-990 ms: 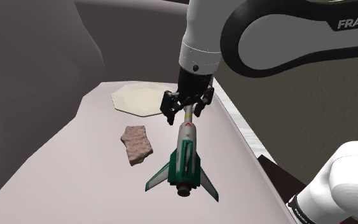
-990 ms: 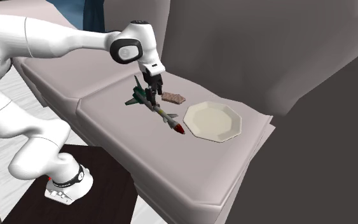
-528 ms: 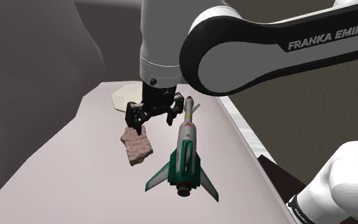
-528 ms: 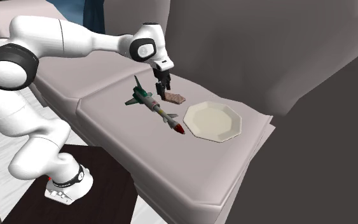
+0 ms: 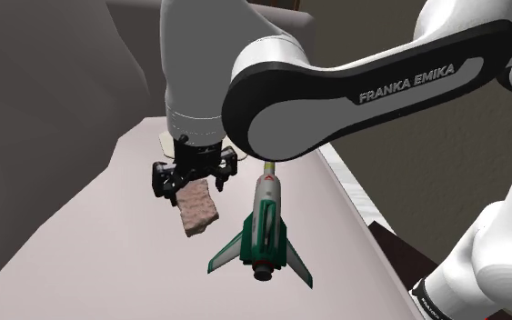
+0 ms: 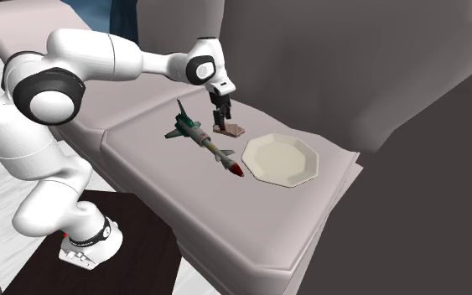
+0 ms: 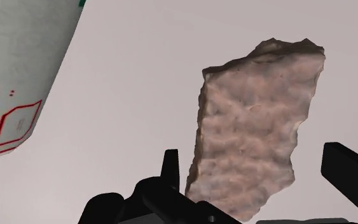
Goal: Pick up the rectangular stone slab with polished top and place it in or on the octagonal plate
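Pale grey sofa cushions (image 6: 154, 172) carry three things: a pinkish-brown rough stone slab (image 5: 199, 208), a green-finned white toy rocket (image 5: 265, 218) and a cream octagonal plate (image 6: 280, 159). In the second exterior view the slab (image 6: 230, 129) lies flat on the seat between the rocket's tail and the plate, just beside the plate's far edge yet apart from it. The tool (image 5: 190, 185) hangs low over the slab's far end, pointing down. In the wrist view the tool (image 7: 260, 170) is spread wide, one finger on each side of the slab (image 7: 254, 121). One finger stands close to the slab's edge and may brush it, though nothing is clasped. The rocket (image 7: 18, 76) lies alongside, well apart from the fingers.
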Tool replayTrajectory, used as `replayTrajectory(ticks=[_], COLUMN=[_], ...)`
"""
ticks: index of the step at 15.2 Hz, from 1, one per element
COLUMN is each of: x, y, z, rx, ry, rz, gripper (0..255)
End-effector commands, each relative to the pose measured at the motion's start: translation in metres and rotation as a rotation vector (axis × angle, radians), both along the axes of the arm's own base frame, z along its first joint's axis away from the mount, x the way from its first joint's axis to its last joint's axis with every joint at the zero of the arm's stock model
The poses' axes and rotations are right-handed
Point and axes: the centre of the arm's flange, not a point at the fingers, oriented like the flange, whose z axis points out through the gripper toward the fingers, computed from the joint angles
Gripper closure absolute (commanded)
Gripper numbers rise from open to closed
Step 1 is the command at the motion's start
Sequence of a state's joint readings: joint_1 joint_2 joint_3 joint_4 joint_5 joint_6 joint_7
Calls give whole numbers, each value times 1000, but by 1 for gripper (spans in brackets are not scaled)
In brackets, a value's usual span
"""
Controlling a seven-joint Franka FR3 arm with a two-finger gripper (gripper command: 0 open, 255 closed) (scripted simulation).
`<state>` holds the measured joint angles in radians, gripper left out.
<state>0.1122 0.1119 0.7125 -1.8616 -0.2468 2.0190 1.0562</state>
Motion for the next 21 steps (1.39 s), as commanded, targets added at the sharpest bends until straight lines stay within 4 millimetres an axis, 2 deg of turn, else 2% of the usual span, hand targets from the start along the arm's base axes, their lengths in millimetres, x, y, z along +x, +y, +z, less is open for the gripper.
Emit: replayTrajectory(ticks=[1, 2, 10, 11, 20, 21], x=[1, 3, 3, 3, 3, 3], y=[1, 0, 0, 0, 0, 0], z=[-10, -19, -18, -18, -19, -13], rx=[0, 0, 0, 0, 0, 0], ry=[0, 0, 0, 0, 0, 0], rz=[0, 0, 0, 0, 0, 0], gripper=[0, 0, 0, 255, 255, 255])
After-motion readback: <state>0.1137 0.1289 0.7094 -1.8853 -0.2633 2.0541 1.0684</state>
